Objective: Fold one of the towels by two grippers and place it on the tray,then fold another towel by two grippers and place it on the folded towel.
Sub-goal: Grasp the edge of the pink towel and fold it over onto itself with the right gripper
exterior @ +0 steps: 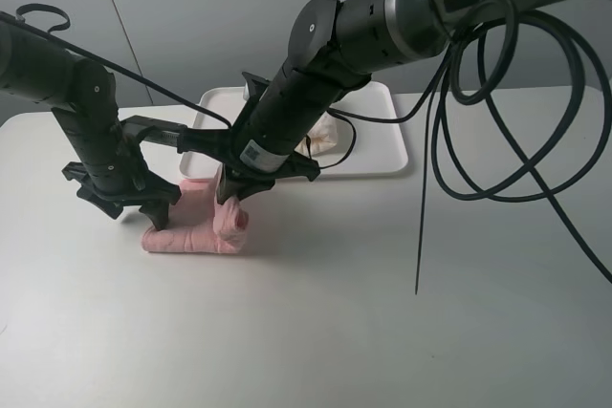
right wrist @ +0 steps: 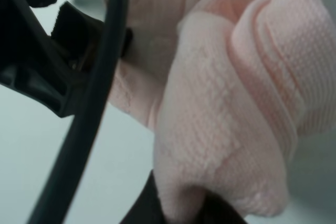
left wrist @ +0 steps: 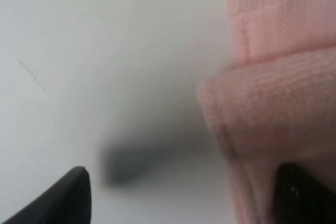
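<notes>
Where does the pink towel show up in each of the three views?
Exterior high: pink towel bunched on the table, left of centre, in front of the tray.
Left wrist: fills the picture's right side.
Right wrist: fills the centre and right.
Shared landmark: the grey-white table.

We saw even, soft overhead light and faint shadows below each claw; both wrist views were blurred, the pink towel [right wrist: 226, 129] beside the fingertips smeared.

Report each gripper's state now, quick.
Left gripper: open, fingers straddling the pink towel's edge.
Right gripper: shut on the pink towel.
</notes>
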`<act>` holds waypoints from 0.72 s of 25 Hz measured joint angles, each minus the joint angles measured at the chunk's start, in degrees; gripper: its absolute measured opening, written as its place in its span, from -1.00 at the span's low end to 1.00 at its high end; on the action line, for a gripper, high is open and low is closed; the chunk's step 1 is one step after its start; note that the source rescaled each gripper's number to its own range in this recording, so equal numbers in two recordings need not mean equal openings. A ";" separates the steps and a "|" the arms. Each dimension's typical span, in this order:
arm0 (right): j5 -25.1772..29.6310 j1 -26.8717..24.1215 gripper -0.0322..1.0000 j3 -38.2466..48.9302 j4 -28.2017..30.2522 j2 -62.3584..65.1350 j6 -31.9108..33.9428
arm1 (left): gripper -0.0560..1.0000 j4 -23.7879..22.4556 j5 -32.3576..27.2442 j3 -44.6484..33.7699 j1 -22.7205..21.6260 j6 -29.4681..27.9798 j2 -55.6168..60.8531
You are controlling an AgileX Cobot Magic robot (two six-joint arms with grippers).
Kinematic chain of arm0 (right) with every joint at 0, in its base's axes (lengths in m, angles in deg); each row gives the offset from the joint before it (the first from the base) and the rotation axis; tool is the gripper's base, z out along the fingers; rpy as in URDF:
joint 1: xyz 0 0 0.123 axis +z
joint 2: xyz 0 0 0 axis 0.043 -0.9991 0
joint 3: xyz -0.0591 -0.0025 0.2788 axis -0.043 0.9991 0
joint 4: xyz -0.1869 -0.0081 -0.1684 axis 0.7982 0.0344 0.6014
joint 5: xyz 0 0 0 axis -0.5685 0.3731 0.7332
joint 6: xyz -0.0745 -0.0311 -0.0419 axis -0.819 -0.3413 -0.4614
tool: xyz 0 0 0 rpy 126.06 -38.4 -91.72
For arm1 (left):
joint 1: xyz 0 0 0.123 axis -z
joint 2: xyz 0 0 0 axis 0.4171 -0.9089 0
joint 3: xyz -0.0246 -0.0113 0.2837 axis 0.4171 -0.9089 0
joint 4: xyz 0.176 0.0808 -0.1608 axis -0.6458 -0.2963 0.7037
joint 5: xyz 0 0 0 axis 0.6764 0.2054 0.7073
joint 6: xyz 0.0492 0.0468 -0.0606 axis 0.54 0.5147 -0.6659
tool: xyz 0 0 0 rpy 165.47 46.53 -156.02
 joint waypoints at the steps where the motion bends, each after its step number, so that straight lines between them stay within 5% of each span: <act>1: -0.37 0.00 -0.82 0.00 -0.25 -0.12 -0.16 | 0.83 0.09 0.00 0.00 0.00 0.00 0.00; 18: -10.52 0.00 -0.82 0.00 -15.66 -5.48 -6.10 | 0.83 0.27 0.00 0.00 -0.10 0.21 0.00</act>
